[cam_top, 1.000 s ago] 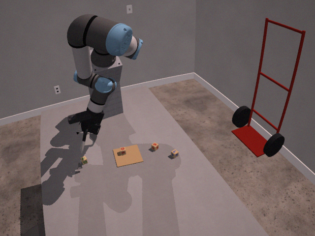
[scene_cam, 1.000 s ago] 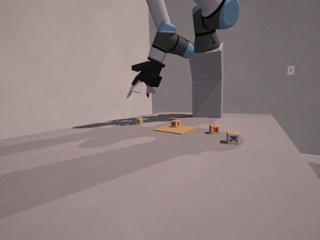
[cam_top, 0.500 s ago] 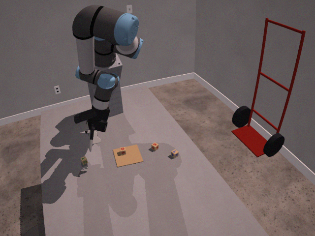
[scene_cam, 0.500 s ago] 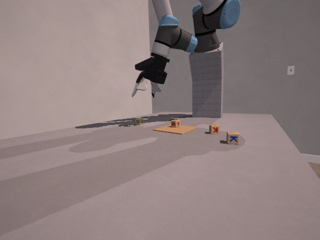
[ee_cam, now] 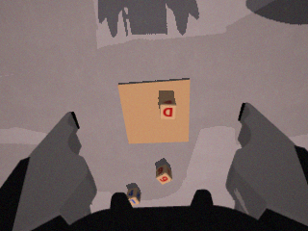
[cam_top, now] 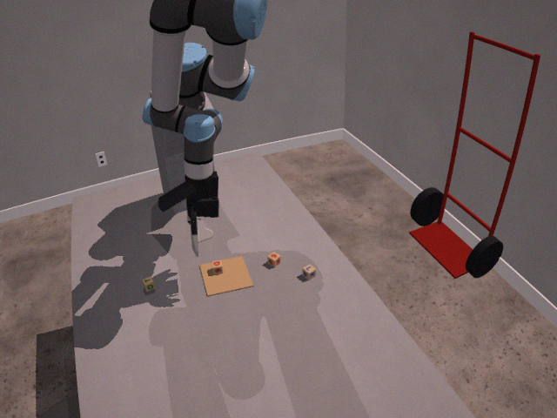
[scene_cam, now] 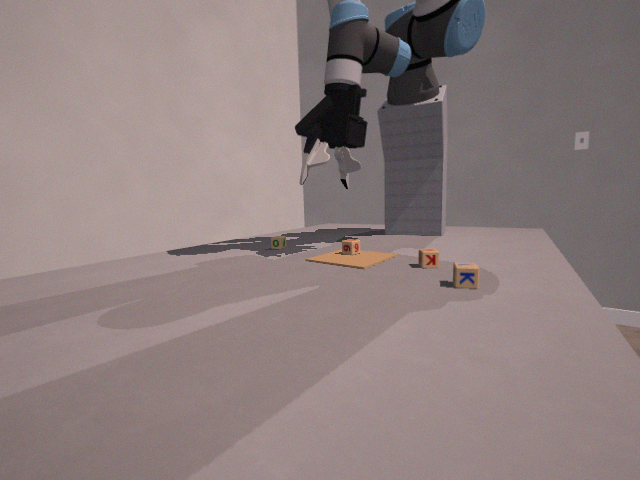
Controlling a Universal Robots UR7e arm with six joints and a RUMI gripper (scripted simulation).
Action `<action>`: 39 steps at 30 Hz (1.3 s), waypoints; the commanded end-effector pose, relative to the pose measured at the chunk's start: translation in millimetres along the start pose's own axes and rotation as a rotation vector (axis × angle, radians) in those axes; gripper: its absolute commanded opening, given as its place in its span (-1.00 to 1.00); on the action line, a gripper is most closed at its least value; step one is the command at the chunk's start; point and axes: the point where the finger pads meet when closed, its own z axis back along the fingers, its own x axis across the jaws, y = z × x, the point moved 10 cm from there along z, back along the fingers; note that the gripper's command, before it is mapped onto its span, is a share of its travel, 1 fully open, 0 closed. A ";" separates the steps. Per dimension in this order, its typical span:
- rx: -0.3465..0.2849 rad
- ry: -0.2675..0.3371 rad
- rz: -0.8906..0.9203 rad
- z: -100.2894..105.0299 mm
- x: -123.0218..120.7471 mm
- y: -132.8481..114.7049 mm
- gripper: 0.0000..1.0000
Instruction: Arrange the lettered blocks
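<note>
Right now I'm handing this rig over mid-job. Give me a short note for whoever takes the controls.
Claw: open, empty, hanging above the table on the base side of the mat.
D block: on the mat near a corner, D on top.
L block and T block: off the mat, on opposite sides.
Red-digit block: off the mat, between it and the L block.
Done: D on mat.
Left: place L and T, row D-L-T.

Top looks down, exterior low across, wrist downward; all share the mat [cam_top: 227, 279].
</note>
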 end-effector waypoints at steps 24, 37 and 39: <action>-0.136 -0.050 -0.065 16.0 7.8 -41.3 1.00; -0.136 -0.049 -0.056 15.7 7.7 -41.1 1.00; -0.136 -0.049 -0.049 15.5 7.6 -41.0 1.00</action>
